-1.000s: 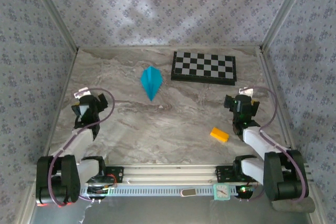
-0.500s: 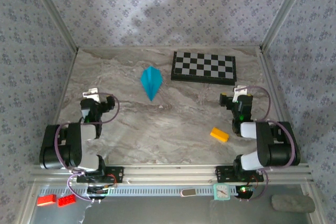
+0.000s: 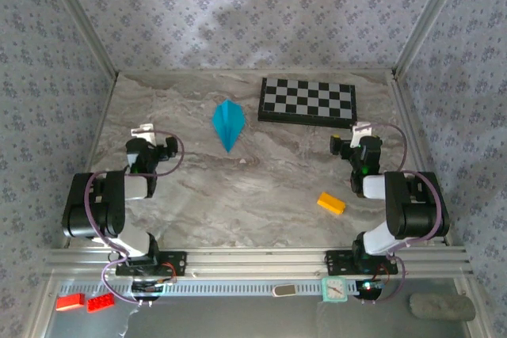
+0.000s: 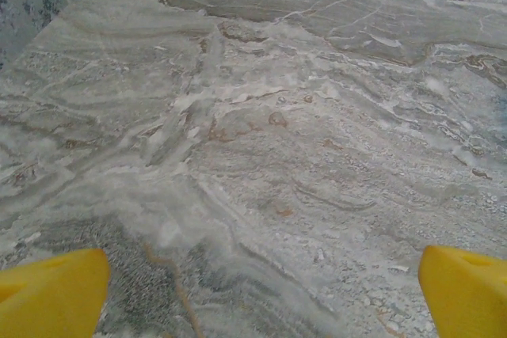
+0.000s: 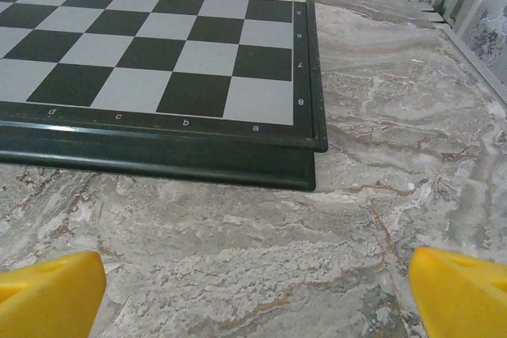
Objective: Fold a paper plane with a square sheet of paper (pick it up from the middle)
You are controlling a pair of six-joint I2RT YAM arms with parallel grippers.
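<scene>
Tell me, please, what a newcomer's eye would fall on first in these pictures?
The bright cyan-blue paper plane stands out first, lying flat on the marble table toward the far side, its tip pointing to the near edge. Just right of it lies the black-and-white chessboard, and a small yellow-orange block sits nearer, by the right arm.

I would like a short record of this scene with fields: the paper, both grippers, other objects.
paper plane: folded cyan dart, lying on the table, long tip towards the arms
left gripper: open, holding nothing, apart from the plane
right gripper: open, holding nothing, facing a near corner of the chessboard
chessboard: right of the plane, towards the far edge
yellow-orange block: on the table near the right arm
</scene>
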